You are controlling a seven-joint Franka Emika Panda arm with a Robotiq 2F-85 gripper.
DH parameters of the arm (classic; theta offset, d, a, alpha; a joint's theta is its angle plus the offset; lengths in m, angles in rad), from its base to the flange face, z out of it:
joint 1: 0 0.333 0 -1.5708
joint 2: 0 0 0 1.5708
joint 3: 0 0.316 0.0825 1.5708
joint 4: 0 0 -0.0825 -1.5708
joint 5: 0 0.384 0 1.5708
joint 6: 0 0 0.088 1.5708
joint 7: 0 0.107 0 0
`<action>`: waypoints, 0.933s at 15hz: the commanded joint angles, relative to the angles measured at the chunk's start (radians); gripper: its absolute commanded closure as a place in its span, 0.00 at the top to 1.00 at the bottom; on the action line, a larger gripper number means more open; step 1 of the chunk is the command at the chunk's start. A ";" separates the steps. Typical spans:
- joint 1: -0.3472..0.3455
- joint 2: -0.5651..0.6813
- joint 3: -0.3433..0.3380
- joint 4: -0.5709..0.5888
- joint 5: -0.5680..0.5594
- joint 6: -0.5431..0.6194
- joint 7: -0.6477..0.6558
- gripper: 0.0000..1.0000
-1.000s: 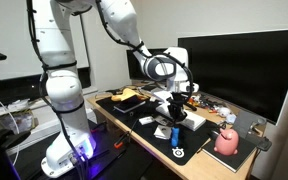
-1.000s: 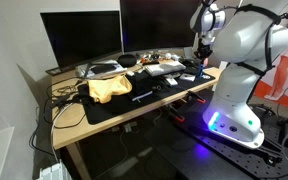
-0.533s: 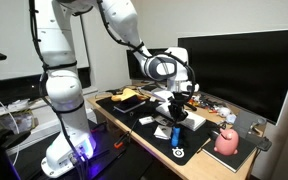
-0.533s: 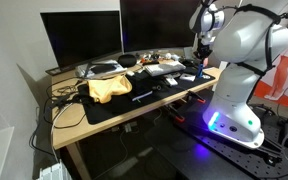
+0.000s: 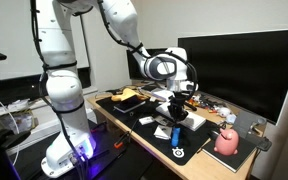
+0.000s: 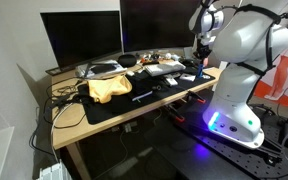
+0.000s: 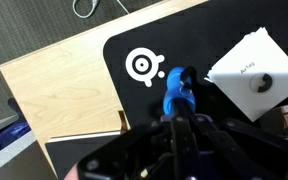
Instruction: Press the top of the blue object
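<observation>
Arm (image 5: pixel 120 24) arched — end effector (image 5: pixel 175 111) pointing down.

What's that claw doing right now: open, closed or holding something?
Gripper: poised at the blue object; its fingers are a dark blur in the wrist view, but they are closed.

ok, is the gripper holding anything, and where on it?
Cannot tell. The gripper sits at one end of the blue object, but the contact is too dark to read.

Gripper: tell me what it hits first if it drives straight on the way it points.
Most likely the blue object, right ahead of the gripper in the wrist view; the gap between them is hard to judge.
</observation>
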 commanded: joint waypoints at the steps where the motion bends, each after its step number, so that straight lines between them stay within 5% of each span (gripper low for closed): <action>1: 0.002 0.064 0.012 -0.021 -0.027 0.026 0.043 0.00; 14: 0.004 0.052 0.010 -0.050 -0.123 0.026 0.042 0.00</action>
